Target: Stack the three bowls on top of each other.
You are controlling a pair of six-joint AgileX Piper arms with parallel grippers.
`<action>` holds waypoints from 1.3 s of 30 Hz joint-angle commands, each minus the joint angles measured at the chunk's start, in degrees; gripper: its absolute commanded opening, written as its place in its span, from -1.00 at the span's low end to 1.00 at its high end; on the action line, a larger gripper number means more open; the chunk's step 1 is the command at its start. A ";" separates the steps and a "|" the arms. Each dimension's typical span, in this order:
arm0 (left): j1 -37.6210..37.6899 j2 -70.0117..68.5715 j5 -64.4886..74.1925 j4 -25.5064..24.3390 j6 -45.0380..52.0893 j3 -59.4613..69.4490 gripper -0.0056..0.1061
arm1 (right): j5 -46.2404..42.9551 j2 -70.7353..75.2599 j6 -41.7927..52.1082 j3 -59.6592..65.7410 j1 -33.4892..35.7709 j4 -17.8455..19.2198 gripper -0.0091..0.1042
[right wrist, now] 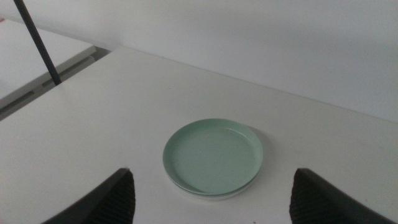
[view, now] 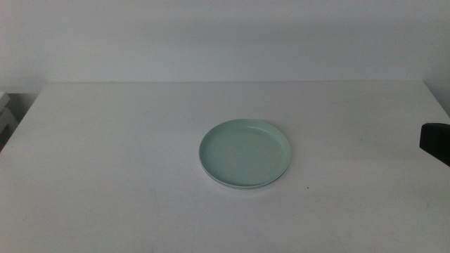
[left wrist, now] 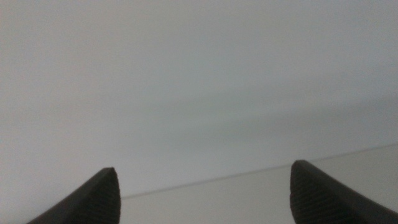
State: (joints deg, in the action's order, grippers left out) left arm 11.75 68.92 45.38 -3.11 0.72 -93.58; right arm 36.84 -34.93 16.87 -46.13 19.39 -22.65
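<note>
We see the white table [view: 105,176] with one stack of bowls [view: 245,154] a little right of its middle. The mint green bowl [view: 245,151] lies on top, face up and level. Under its near edge a thin pale rim [view: 239,187] shows, the edge of a bowl beneath it; in the right wrist view the same pale rim [right wrist: 214,195] peeks out below the green bowl [right wrist: 212,157]. We cannot tell from either view how many bowls lie under the green one, nor their colours, since it covers nearly all of them.

Around the stack the table is bare, and nothing stands between the stack and either arm. A plain wall [view: 225,35] rises behind the table. In the right wrist view a dark thin rod [right wrist: 38,43] slants up beside a lower pale surface [right wrist: 31,56] off the table's edge; we cannot make out what it belongs to. A dark block [view: 436,143], cut off by the picture's right edge in the middle view, is too little to name.

No writing, label or brand can be read anywhere.

The right gripper [right wrist: 211,196] hangs above the table, well apart from the stack, its fingers spread wide and holding nothing. The left gripper [left wrist: 205,193] faces the wall above the table's edge, its fingers likewise wide apart and empty.
</note>
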 commanded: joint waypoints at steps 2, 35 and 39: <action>0.05 -6.38 -10.44 -1.10 -0.72 5.46 0.72 | -4.94 0.00 0.54 -0.59 -0.18 1.27 0.32; 0.00 -69.79 -31.16 -1.65 -0.72 89.81 0.71 | -20.51 36.96 0.54 44.86 -21.98 15.67 0.32; -2.90 -69.91 -32.74 -1.39 -0.72 92.49 0.71 | -20.39 37.04 0.54 47.20 -21.98 15.76 0.32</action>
State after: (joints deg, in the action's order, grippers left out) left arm 9.95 -0.76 18.14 -4.96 0.72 -0.19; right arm 20.88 0.55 16.87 1.48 -2.30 -7.54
